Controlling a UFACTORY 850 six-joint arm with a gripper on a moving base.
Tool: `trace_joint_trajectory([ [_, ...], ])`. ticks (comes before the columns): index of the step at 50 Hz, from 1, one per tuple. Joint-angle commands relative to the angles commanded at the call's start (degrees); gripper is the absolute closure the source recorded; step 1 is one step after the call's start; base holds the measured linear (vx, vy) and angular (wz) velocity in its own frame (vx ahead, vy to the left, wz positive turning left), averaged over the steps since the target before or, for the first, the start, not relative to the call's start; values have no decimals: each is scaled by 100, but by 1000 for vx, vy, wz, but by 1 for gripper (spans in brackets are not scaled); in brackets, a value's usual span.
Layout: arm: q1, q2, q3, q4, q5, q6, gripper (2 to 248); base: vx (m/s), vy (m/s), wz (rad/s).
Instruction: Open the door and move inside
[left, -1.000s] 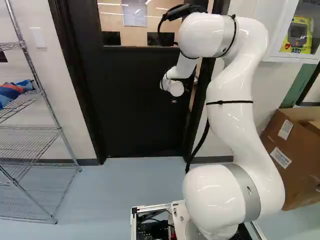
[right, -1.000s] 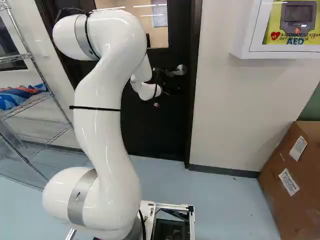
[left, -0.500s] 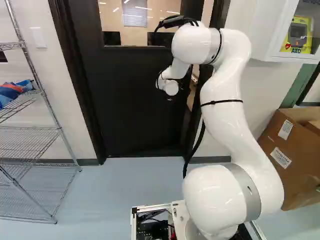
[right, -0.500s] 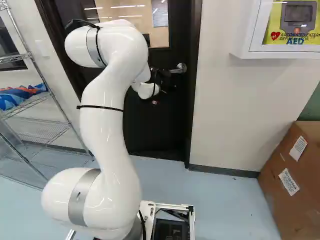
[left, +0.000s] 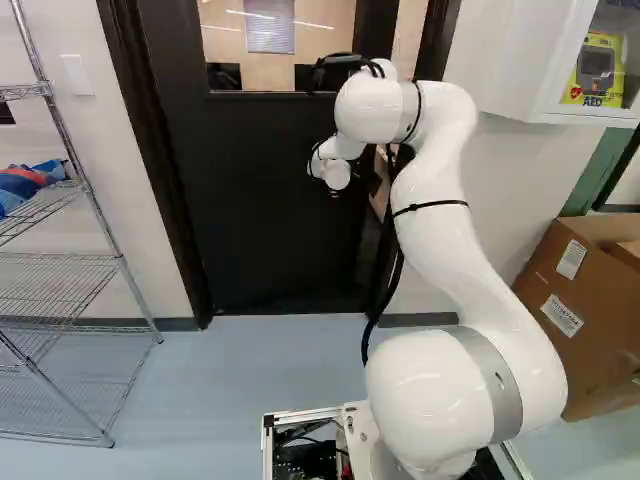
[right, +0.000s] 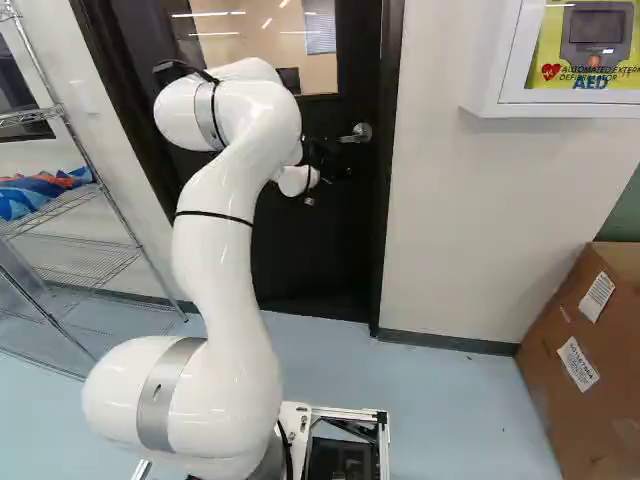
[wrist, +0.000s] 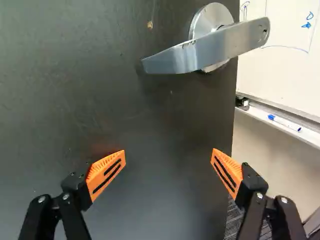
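The dark door (left: 270, 200) stands ajar, with a gap between its latch side and the frame in the left base view. Its silver lever handle (right: 357, 133) is just beyond my gripper (right: 328, 166), which is partly hidden by the wrist. In the wrist view the gripper (wrist: 169, 157) is open, fingers wide apart and facing the door's face, nothing gripped. The lever (wrist: 205, 47) lies outside the space between the fingers, apart from both. Whether a fingertip touches the door I cannot tell.
Past the door's edge are a whiteboard (wrist: 275, 65) and a marker tray (wrist: 280, 120). A wire shelf (left: 70, 260) stands left of the doorway. On the right are a white AED cabinet (right: 490, 60) and a cardboard box (right: 590, 350).
The arm has reached farther forward from its joint, its upper part lowering. The door has swung farther away, widening the gap at its latch side. The base has stayed put.
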Motion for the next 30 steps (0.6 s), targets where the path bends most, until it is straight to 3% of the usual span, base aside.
trace_joint_trajectory([
  [18,48,-502,-725,-10,0,0,3,0,0,0],
  [30,68,-594,-859,-41,0,0,3,0,0,0],
])
